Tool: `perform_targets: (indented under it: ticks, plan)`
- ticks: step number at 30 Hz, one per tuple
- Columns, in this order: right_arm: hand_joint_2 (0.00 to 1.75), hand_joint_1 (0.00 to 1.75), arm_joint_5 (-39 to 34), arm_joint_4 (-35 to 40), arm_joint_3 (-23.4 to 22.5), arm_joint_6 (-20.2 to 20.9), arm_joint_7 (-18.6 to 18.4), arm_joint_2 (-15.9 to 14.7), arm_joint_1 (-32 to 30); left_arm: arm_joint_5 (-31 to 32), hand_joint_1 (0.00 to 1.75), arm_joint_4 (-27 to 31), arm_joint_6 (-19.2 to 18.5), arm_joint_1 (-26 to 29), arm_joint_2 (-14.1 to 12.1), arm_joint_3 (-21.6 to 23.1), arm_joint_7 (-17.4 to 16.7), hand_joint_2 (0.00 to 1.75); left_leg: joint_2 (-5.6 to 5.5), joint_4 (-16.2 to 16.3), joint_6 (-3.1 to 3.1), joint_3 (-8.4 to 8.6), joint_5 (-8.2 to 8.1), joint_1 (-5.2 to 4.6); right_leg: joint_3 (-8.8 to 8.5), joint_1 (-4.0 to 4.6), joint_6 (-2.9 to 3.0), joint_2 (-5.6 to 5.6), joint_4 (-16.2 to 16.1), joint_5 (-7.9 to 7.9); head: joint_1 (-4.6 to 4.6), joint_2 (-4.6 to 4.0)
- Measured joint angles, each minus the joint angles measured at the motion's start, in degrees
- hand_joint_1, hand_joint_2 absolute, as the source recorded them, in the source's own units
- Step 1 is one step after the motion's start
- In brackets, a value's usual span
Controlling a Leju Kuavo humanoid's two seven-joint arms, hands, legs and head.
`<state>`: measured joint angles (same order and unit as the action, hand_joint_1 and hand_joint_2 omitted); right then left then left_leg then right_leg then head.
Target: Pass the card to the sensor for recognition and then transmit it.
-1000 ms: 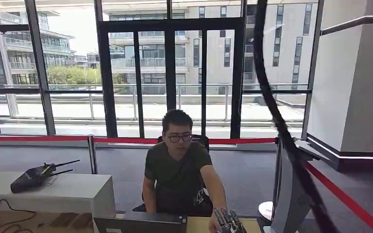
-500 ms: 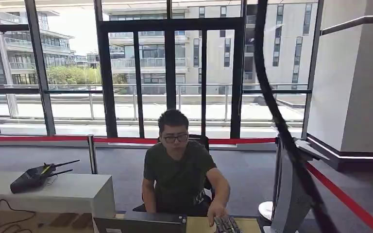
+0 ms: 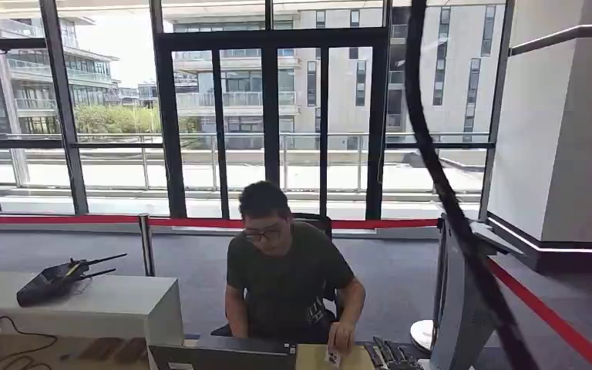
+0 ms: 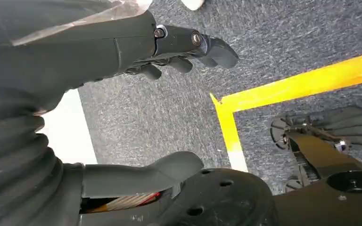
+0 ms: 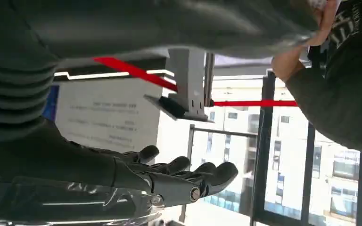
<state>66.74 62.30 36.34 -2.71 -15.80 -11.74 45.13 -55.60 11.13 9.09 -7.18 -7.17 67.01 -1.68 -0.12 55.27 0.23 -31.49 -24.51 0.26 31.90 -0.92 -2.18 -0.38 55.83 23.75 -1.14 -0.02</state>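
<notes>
**botguy:** Right hand (image 3: 391,354) is empty now, fingers stretched flat and apart, low by the desk edge. The card (image 3: 331,357) sits in the person's hand (image 3: 341,338), just beside mine, so I'd say the handover part looks done.

**deskfan:** And your left?

**botguy:** Left hand (image 4: 179,49) hangs over the carpet near the yellow tape (image 4: 292,89), loosely curled, nothing in it.

**deskfan:** Any trays or boxes?

**botguy:** None I can spot. Just a laptop (image 3: 223,357) between us and a router (image 3: 58,279) on the white counter (image 3: 123,308).
</notes>
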Motion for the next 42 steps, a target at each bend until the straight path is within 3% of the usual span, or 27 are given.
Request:
perform_targets:
  ticks: [6, 11, 12, 20, 23, 34, 42]
  plan:
    - [0.00, 0.00, -10.3, 14.5, -4.0, -0.8, -2.6, -6.0, -8.8, -1.5, 0.00, 0.0, 0.3, 0.1, 0.0, 0.0, -1.5, 1.75, 0.01, 0.0, 0.01, -0.01, -0.08, -0.02, 0.01, -0.01, -0.01, 0.02, 0.0, 0.02, 0.02, 0.00]
    - [0.00, 0.00, -18.1, 23.9, -4.5, -6.0, -4.5, -9.9, -15.0, -4.0, 0.00, 0.0, 2.1, 0.1, 0.0, 0.0, -2.8, 1.75, 0.03, 0.0, 0.00, -0.01, -0.11, -0.01, 0.00, 0.00, 0.00, 0.02, 0.0, 0.04, 0.00, 0.00]
    - [1.75, 0.00, -18.0, 25.3, -4.3, -6.7, -4.5, -10.2, -15.8, -4.3, 0.00, 0.0, 2.5, 0.1, 0.0, 0.0, -2.9, 1.75, 0.03, 0.0, -0.01, -0.01, -0.11, -0.01, 0.00, 0.00, 0.02, 0.02, 0.0, 0.05, 0.00, 0.00]
    - [1.75, 0.00, -14.5, 30.1, -0.5, -9.1, -6.4, -10.3, -21.5, -4.7, 0.00, 0.0, 3.3, 0.0, 0.3, -0.1, -2.6, 1.75, 0.01, -0.1, -0.01, -0.02, -0.10, 0.02, -0.02, 0.02, 0.05, 0.01, 0.0, 0.09, 0.00, 0.00]
    - [1.75, 0.00, -12.0, 29.7, 0.6, -12.3, -6.8, -9.3, -23.3, -4.7, 0.00, 0.0, 3.3, -0.1, 0.4, -0.1, -2.3, 1.75, 0.01, -0.1, -0.01, -0.03, -0.10, 0.02, -0.02, 0.02, 0.05, 0.02, 0.0, 0.08, 0.00, 0.00]
    - [1.75, 0.00, -8.9, 22.1, 2.6, -17.9, -5.3, -4.8, -24.3, -5.0, 0.00, 0.0, 3.2, -0.1, 0.7, -0.2, -2.6, 1.75, 0.01, -0.1, -0.01, -0.04, -0.11, 0.02, -0.01, 0.03, 0.05, 0.02, 0.0, 0.10, 0.00, 0.00]
    - [1.75, 0.00, -9.3, 17.4, 3.1, -18.2, -5.0, -2.5, -23.8, -5.1, 0.00, 0.0, 3.3, -0.1, 0.8, -0.2, -2.4, 1.75, 0.01, -0.1, -0.02, -0.05, -0.11, 0.03, -0.02, 0.03, 0.05, 0.01, 0.0, 0.10, 0.00, 0.00]
